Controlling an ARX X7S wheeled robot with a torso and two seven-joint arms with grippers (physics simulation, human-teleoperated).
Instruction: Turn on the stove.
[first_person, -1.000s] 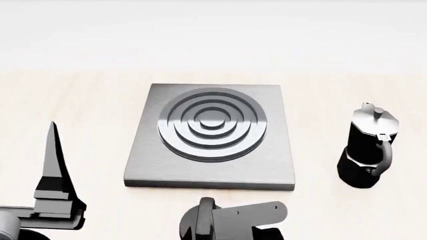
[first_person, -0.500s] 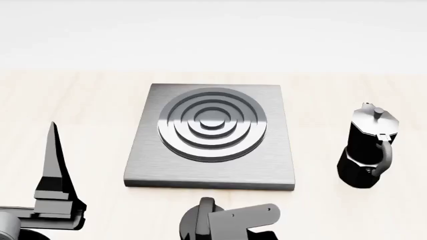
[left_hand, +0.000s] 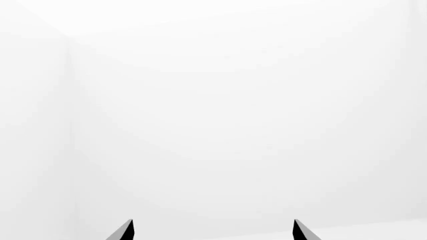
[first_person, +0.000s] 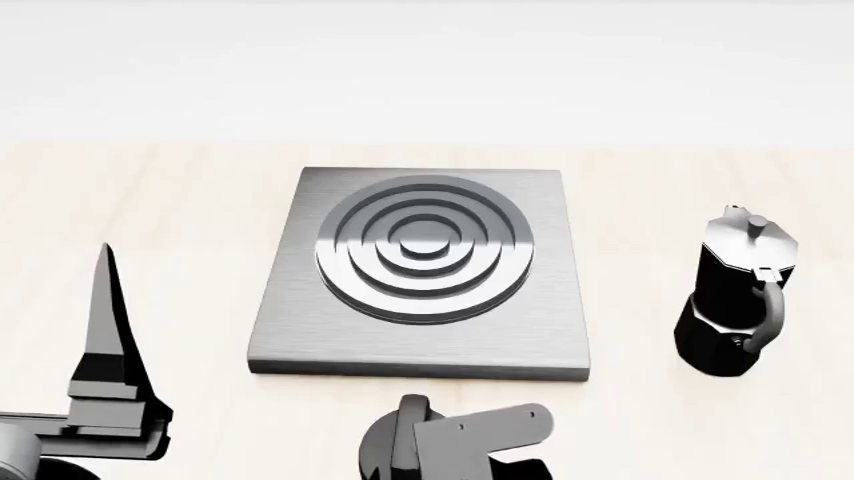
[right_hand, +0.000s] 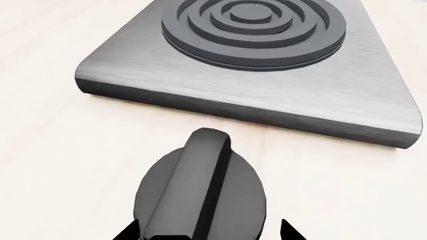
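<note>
The stove (first_person: 420, 345) is a flat grey metal slab with dark concentric rings, lying mid-table; its near edge fills the right wrist view (right_hand: 267, 97). Its black ridged knob (first_person: 399, 436) lies separately on the table just in front of the slab. In the right wrist view the knob (right_hand: 200, 190) sits between the tips of my right gripper (right_hand: 208, 232), which stands open with a fingertip on each side and a gap at one side. My left gripper (first_person: 114, 340) is raised at the lower left, open and empty, facing a white wall (left_hand: 212, 230).
A black moka pot (first_person: 731, 300) stands upright to the right of the slab. The light wooden table (first_person: 160, 220) runs back to a white wall.
My right gripper has crept slightly lower and left over the knob. The left arm, slab and pot have not moved.
</note>
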